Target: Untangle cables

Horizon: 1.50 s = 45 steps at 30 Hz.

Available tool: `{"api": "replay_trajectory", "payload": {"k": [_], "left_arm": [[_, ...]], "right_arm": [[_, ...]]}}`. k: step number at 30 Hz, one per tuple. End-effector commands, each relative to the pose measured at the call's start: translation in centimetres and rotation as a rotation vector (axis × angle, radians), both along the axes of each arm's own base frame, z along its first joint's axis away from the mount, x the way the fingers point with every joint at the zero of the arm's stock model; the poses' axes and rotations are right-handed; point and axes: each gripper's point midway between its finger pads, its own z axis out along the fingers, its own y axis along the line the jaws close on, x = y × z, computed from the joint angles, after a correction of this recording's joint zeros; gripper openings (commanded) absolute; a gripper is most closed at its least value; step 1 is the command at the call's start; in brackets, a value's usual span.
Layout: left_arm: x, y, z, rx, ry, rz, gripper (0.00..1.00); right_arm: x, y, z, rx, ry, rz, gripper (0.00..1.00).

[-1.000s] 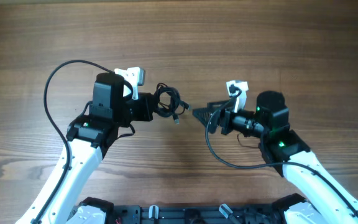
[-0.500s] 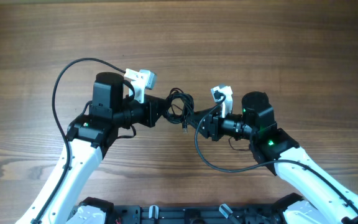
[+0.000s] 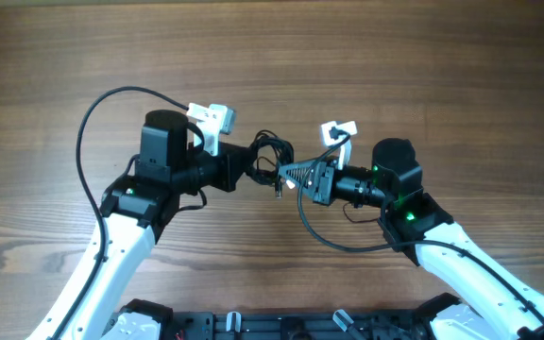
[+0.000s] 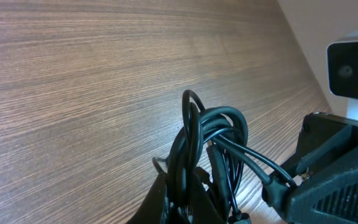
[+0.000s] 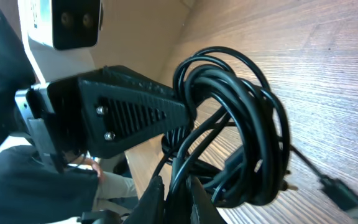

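This looks to me like a robot test bench, the lab sort rather than a home or shop. My rig stands at a bare wood-grain table [image 3: 423, 57]: a left arm [image 3: 126, 227] and a right arm [image 3: 461, 260] in white and black, with green status lights [image 3: 128, 187] and white wrist cameras [image 3: 211, 118], above a black base rail [image 3: 281, 326]. Past the table edge there is a plain pale surface [image 4: 334, 15]; I can't tell the room.

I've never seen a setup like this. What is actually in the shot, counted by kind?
Robot arms: 2, left arm and right arm
Claws: 2, left claw and right claw
White cameras: 2, left camera and right camera
Bundle of dark cables: 1
Wooden table: 1
Total: 8
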Motion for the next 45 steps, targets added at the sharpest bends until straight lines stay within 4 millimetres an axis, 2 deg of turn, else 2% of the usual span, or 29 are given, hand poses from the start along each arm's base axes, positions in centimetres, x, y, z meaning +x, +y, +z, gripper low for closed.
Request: {"api": "replay_trajectory", "payload": {"k": [1,6,9,11,16,21,23,25,29,32,36,39,41,43,44,45], "left_arm": [[-1.5,-2.3,0.4,0.001,-0.023,-0.088,0.04],[-2.8,-4.5,0.8,-0.020,-0.026,-0.148,0.04],[-2.4,-4.9,1.8,-0.070,-0.027,-0.132,0.04],[-3.1,-5.8,2.7,-0.124,-0.032,-0.194,0.04],[-5.1,-6.6,3.1,-0.186,0.015,-0.291,0.04],[-5.7,-7.0,3.5,-0.214,0.026,-0.329,0.04],[-5.7,-7.0,3.5,-0.215,0.027,-0.330,0.04],[-6.1,-7.2,4.0,-0.237,0.024,-0.357,0.04],[-5.3,-6.5,4.0,-0.237,0.019,-0.325,0.04],[-3.5,-4.6,3.9,-0.237,0.019,-0.247,0.04],[-1.0,-0.8,3.5,-0.243,0.046,-0.098,0.04],[-0.4,0.5,3.2,-0.241,0.060,-0.053,0.04],[-0.2,0.7,3.2,-0.241,0.060,-0.042,0.04],[-0.2,0.7,3.2,-0.244,0.065,-0.039,0.04],[-0.2,0.7,3.2,-0.244,0.065,-0.040,0.04],[-0.3,0.7,3.2,-0.245,0.065,-0.040,0.04]], "right_arm": [[0.8,0.1,0.9,0.016,-0.015,-0.036,0.05],[2.5,-1.1,-0.5,-0.028,0.048,-0.173,0.05],[2.9,-1.5,-1.6,-0.052,0.090,-0.213,0.05],[3.1,-1.6,-1.9,-0.058,0.096,-0.221,0.05],[3.7,-1.7,-1.5,-0.039,0.096,-0.256,0.05],[4.3,-1.7,-1.1,-0.009,0.110,-0.285,0.07],[4.4,-1.7,-0.9,-0.003,0.100,-0.286,0.15],[4.4,-1.8,-1.1,-0.010,0.101,-0.291,0.16],[4.2,-1.7,-1.1,-0.009,0.107,-0.279,0.48],[3.9,-1.5,-1.0,-0.006,0.109,-0.261,0.65],[3.9,-1.5,-1.0,-0.004,0.111,-0.258,0.85],[4.0,-1.6,-1.1,-0.004,0.112,-0.261,0.99],[4.0,-1.7,-1.1,-0.007,0.114,-0.261,1.00],[4.3,-2.2,-2.1,-0.040,0.138,-0.302,1.00],[4.4,-2.6,-2.8,-0.068,0.148,-0.322,0.96],[4.4,-2.8,-3.3,-0.098,0.132,-0.325,0.86]]}}
